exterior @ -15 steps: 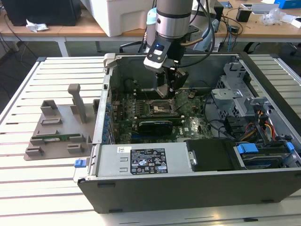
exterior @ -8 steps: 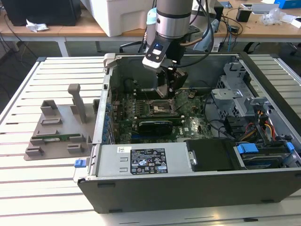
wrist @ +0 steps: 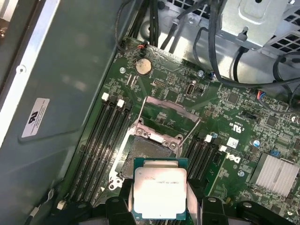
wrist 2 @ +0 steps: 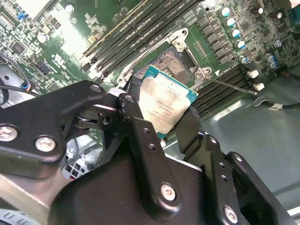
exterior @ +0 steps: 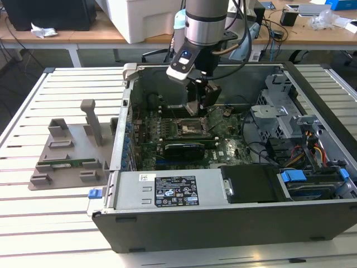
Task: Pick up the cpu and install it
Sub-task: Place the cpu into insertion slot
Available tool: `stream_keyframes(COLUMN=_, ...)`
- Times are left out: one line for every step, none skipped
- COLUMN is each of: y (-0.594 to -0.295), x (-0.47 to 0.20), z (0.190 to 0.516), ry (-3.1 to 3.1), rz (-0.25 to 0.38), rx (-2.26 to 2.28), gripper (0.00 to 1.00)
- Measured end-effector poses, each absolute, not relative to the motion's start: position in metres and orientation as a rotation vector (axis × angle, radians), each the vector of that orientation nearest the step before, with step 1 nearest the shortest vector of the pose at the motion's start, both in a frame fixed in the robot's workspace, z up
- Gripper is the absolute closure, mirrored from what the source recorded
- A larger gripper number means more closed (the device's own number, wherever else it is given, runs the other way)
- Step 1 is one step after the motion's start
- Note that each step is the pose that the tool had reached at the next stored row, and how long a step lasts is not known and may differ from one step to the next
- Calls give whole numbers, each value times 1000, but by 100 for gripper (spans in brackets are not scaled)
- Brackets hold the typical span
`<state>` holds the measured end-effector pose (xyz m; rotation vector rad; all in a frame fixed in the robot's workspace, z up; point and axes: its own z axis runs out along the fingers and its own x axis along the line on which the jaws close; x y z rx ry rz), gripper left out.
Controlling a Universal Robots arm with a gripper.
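While the gripper (wrist 2: pixel 161 112) was clamped on the cpu (wrist: pixel 160 191) by opposite edges, the cpu hung flat over the motherboard (wrist: pixel 243 108), near the open socket (wrist: pixel 149 149), not seated, inside the computer case (exterior: pixel 223 226).

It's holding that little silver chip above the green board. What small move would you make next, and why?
Probably shift the gripper across until the silvery square cpu with its green rim sits over the open black socket: in the first wrist view the held chip looks offset from it, not yet seated.
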<state>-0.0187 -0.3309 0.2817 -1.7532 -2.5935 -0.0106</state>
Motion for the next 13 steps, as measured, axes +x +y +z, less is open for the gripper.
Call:
stream_keyframes(y=-331, x=-19, z=282, ry=-2589, rz=-10, rx=-1760, gripper=46)
stream_keyframes(y=-331, x=-19, z=282, ry=-2584, rz=-10, rx=-1767, gripper=46)
stream_keyframes(y=-331, x=-19, z=282, ry=-2578, rz=-10, rx=-1776, gripper=46)
stream_keyframes(y=-331, x=-19, z=282, ry=-2570, rz=-10, rx=-1787, gripper=46)
stream_keyframes(y=-331, x=-19, z=282, ry=-2564, rz=-11, rx=-1796, gripper=46)
stream_keyframes(y=-331, x=-19, z=282, ry=-2558, rz=-11, rx=-1805, gripper=46)
stream_keyframes(y=-331, x=-19, z=282, ry=-2552, rz=-11, rx=-1813, gripper=46)
stream_keyframes(y=-331, x=-19, z=282, ry=-2544, rz=-11, rx=-1825, gripper=46)
stream_keyframes(y=-331, x=-19, z=282, ry=-2540, rz=-11, rx=-1831, gripper=46)
stream_keyframes(y=-331, x=-19, z=282, ry=-2535, rz=-11, rx=-1837, gripper=46)
stream_keyframes(y=-331, x=-19, z=282, ry=-2529, rz=-11, rx=-1845, gripper=46)
stream_keyframes(y=-331, x=-19, z=282, ry=-2517, rz=-11, rx=-1862, gripper=46)
stream_keyframes(y=-331, x=-19, z=282, ry=-2509, rz=-11, rx=-1873, gripper=46)
